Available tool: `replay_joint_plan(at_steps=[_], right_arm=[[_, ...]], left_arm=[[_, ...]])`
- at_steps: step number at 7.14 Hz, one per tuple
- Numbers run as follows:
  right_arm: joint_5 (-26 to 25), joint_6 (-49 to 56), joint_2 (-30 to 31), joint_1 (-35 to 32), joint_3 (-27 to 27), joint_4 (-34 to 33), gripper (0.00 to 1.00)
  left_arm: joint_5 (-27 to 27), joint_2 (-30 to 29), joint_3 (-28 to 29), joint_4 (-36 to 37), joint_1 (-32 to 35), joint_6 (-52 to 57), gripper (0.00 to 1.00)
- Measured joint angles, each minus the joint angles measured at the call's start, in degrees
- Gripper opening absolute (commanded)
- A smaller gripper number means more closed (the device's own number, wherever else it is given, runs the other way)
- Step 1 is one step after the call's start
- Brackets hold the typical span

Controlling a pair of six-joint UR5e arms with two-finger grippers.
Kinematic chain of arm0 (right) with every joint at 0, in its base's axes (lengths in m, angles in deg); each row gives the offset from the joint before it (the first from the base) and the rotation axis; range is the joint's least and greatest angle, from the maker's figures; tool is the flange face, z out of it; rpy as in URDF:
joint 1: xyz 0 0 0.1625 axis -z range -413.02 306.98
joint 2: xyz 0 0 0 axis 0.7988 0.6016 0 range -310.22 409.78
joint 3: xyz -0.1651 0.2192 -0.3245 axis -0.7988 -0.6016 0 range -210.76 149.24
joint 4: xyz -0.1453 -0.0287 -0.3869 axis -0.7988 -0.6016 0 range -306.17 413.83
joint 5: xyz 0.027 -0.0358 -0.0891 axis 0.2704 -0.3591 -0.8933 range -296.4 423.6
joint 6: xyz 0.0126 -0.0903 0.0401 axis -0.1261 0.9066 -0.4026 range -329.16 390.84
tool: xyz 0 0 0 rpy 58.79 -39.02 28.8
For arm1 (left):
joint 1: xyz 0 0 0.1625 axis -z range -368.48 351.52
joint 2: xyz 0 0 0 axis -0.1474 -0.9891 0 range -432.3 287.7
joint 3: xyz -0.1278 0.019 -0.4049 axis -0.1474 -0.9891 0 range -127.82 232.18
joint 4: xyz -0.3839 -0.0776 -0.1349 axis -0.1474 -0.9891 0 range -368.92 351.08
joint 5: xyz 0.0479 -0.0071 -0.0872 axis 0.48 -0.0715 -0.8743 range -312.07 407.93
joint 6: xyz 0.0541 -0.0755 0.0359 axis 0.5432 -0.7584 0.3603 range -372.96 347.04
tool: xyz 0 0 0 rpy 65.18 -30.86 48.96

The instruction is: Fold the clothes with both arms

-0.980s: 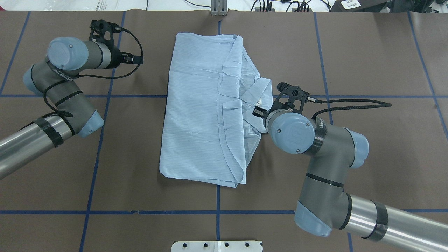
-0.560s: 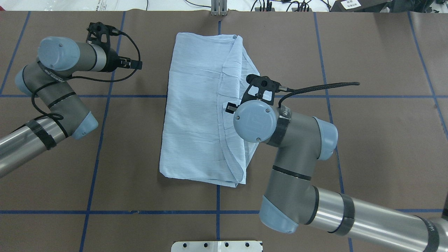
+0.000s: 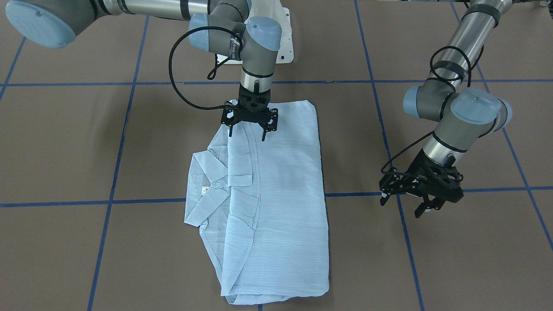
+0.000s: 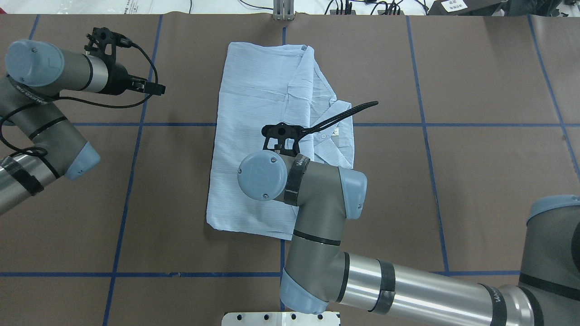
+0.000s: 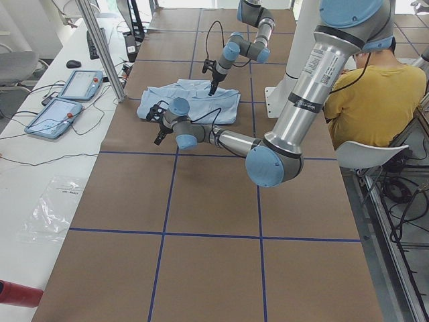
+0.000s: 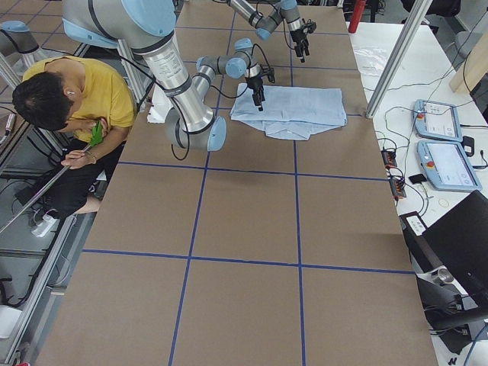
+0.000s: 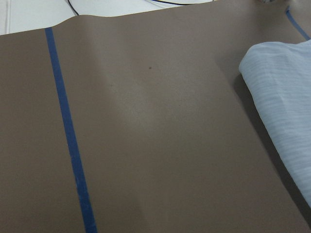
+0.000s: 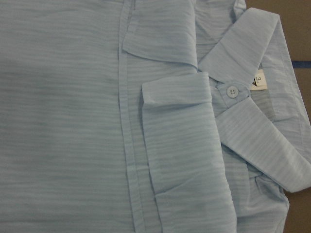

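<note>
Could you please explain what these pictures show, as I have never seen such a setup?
The machine is a robot with a left arm and a right arm, each ending in a two-finger gripper, working at a brown table. One camera looks down from behind the robot, one faces it from across the table, two look along the table from its ends, and one sits on each wrist. A light-blue shirt, partly folded, lies flat on the table. The right gripper hangs open just over the shirt. The left gripper is open off to the side, over bare table. Neither holds anything.
</note>
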Motion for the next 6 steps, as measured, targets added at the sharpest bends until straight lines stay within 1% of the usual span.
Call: replay_joint_plan(at_steps=[1, 3, 6], right_arm=[[1.31, 3.3, -1.29, 0.23, -1.18, -2.44, 1.0], [1.95, 8.6, -2.13, 0.51, -2.69, -5.44, 1.0], [1.5, 11.89, -2.27, 0.63, -4.54, -6.13, 1.0]], left_arm=[[-0.03, 0.21, -0.15, 0.0, 0.03, -0.01, 1.0], [-0.03, 0.32, -0.21, -0.01, 0.1, -0.17, 1.0], [-0.03, 0.35, -0.22, -0.01, 0.08, -0.27, 1.0]])
